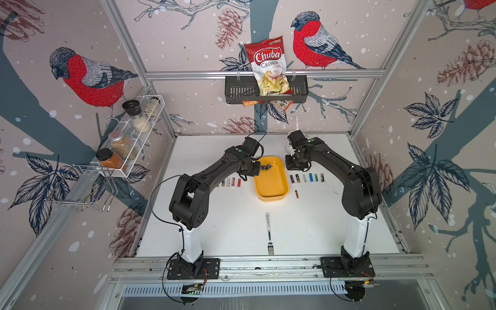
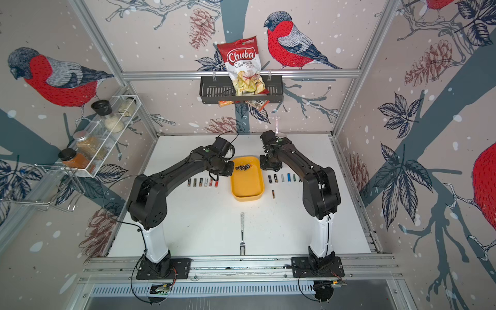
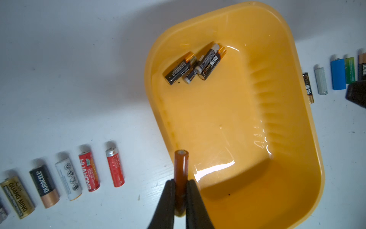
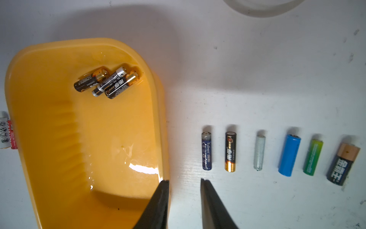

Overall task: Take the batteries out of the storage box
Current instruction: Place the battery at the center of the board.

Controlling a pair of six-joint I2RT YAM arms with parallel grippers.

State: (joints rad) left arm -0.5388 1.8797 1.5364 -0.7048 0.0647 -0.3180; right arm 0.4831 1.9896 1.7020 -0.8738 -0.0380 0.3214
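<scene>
**Transfer step in emptying the box.** The left gripper point(image 3: 180, 181) is closed narrowly on a slim orange-brown cylindrical battery point(image 3: 181, 166). It clamps the cell near one end, so most of the length projects beyond the fingertips. In the left wrist view the cell hangs over the rim of the shallow yellow plastic storage box point(image 3: 217, 119), on the side facing the left row of laid-out cells point(image 3: 68, 178).

The right gripper point(image 4: 184, 180) stands partly open and holds nothing. It is poised above the white tabletop point(image 4: 257, 79), between the box wall and the right row of six cells point(image 4: 230, 151).

The box sits at mid-table between the two rows. A cluster of black-and-copper batteries point(image 3: 209, 62) lies at its far end; they overlap, so the count is three or possibly four. A lone cell point(image 1: 296, 193) lies just beside the box's near right corner.

**Judged stage:** well advanced, with the held cell lifted but not yet set down.

**Next move:**
- carry the cell clear of the rim;
- lower it beside the red cell point(image 3: 115, 168) that ends the left row, parallel to its neighbours;
- part the jaws.

Being round and gripped at one end, the cell may swing, or roll on release.
</scene>
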